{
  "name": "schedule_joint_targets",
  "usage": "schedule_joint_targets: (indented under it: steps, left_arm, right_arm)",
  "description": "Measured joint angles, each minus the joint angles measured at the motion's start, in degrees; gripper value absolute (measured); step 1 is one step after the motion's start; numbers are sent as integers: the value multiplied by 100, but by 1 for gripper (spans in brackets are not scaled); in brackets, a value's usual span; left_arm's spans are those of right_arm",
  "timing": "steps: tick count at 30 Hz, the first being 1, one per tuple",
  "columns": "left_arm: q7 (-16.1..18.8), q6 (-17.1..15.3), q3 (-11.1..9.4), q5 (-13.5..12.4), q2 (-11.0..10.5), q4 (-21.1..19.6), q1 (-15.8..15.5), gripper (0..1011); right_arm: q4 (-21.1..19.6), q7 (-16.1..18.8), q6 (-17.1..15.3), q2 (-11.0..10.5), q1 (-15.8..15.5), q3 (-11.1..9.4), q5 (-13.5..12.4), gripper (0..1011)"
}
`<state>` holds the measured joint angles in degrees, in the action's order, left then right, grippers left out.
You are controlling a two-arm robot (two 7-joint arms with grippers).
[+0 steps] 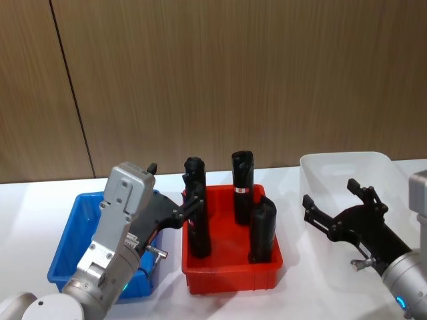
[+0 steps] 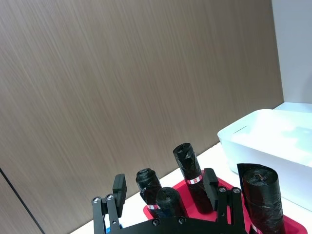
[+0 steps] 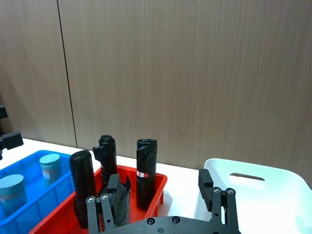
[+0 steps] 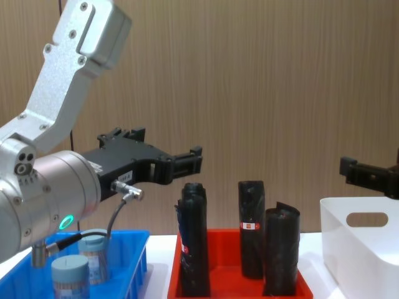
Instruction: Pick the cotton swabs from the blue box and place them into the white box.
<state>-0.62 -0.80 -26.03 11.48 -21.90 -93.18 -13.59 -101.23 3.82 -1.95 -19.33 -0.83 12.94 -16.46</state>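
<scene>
The left arm stands at 7 o'clock in the head view, its grey wrist housing bent over the blue box (image 1: 67, 233). The left gripper (image 1: 175, 190) points sideways to the right, at the left edge of the red tray (image 1: 233, 277). Its jaws stand apart and hold nothing. One tip overlaps a black roll (image 1: 197, 227) in that view, and it cannot be told if they touch. The right arm is at 4 o'clock, and the right gripper (image 1: 330, 193) hangs over the white box (image 1: 347, 163), its jaws also spread wide and empty.

The cotton swabs (image 4: 70, 271) are two jars with dusty-blue lids, and they stand in the blue box at 8 o'clock on the white surface (image 1: 33, 200). The white box is at 3 o'clock, with the red tray between the two boxes.

Each jar carries a pale label, but the print is too fine to read. Some of the four rolls wear a red and white band, also not readable.

In the head view the left arm covers the jars. The chest view gives them from the side, low under the left gripper, and it also shows a green light ring on that arm. The right wrist view shows both jars, one nearer than the other, and the oval handle cutout of the white box
</scene>
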Motion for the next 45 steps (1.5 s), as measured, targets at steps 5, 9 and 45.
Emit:
schedule_joint_targets:
  steps: [5, 9, 45]
  left_arm:
    - [0, 0, 0, 0, 0, 0, 0, 1004]
    - [0, 0, 0, 0, 0, 0, 0, 1004]
    - [-66, -59, 34, 62, -21, -8, 14, 1004]
  right_arm:
    - [0, 0, 0, 0, 0, 0, 0, 1002]
    - [0, 0, 0, 0, 0, 0, 0, 1002]
    - [0, 0, 0, 0, 0, 0, 0, 1002]
